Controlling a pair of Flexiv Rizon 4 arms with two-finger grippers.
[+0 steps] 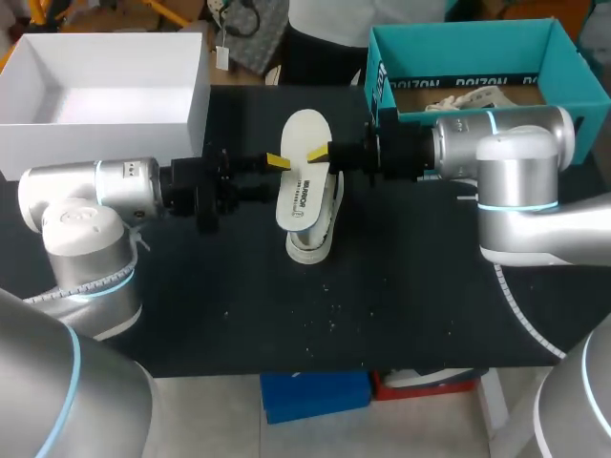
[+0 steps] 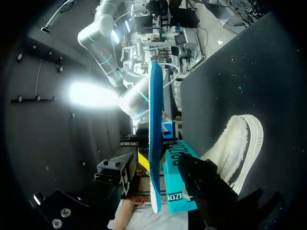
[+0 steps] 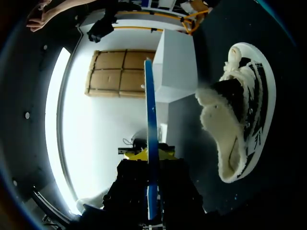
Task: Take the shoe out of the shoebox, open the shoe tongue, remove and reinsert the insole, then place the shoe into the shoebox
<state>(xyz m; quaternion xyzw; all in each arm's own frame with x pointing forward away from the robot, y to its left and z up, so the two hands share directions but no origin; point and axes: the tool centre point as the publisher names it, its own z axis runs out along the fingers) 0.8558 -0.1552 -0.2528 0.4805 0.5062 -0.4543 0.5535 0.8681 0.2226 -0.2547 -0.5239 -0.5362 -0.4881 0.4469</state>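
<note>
A white insole [image 1: 304, 176] with a blue underside hangs in the air above the white shoe [image 1: 313, 234], which stands on its sole on the black table. My right gripper [image 1: 318, 153] is shut on the insole's right edge. The right wrist view shows the insole [image 3: 149, 124] edge-on, pinched in the right gripper [image 3: 152, 191], with the shoe [image 3: 240, 124] off to one side. My left gripper [image 1: 279, 160] is at the insole's left edge. In the left wrist view the insole [image 2: 154, 139] stands between the left gripper's [image 2: 160, 177] open fingers, with a gap to one finger.
The teal shoebox [image 1: 458, 33] stands open at the back right, behind my right arm, with paper inside. A white box [image 1: 105, 124] sits at the back left. Black table [image 1: 382, 305] stretches in front of the shoe.
</note>
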